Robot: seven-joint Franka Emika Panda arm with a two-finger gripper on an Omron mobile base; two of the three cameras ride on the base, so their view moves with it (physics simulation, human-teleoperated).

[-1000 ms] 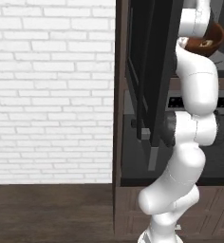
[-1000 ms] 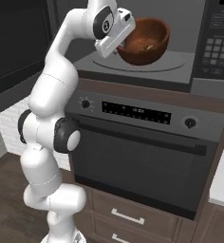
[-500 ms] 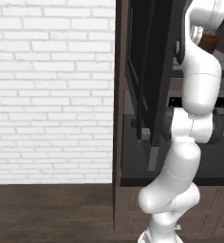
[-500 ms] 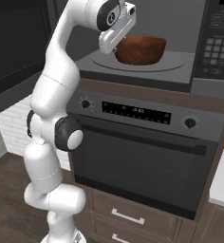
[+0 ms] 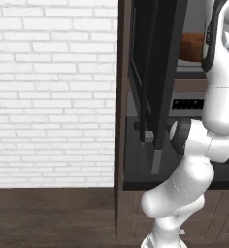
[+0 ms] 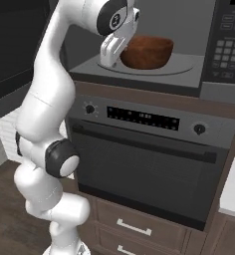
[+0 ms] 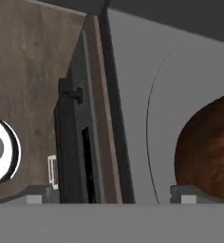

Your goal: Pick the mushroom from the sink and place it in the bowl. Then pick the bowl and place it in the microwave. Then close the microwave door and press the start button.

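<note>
Hand view showed the bowl [image 7: 206,149] beside one fingertip, outside the widely spread jaws of the gripper [image 7: 111,192], resting on the microwave [image 6: 139,74] floor, unheld.

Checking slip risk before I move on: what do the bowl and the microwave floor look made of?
The bowl looks wooden: reddish-brown, mottled grain, matte. The microwave floor looks like smooth grey painted metal or plastic, plain with a faint circular line, possibly a turntable; it's rendered, so hard to say.

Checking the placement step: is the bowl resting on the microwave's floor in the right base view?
Yes, the bowl sits upright on the turntable inside the microwave, with the end effector beside its rim.
</note>
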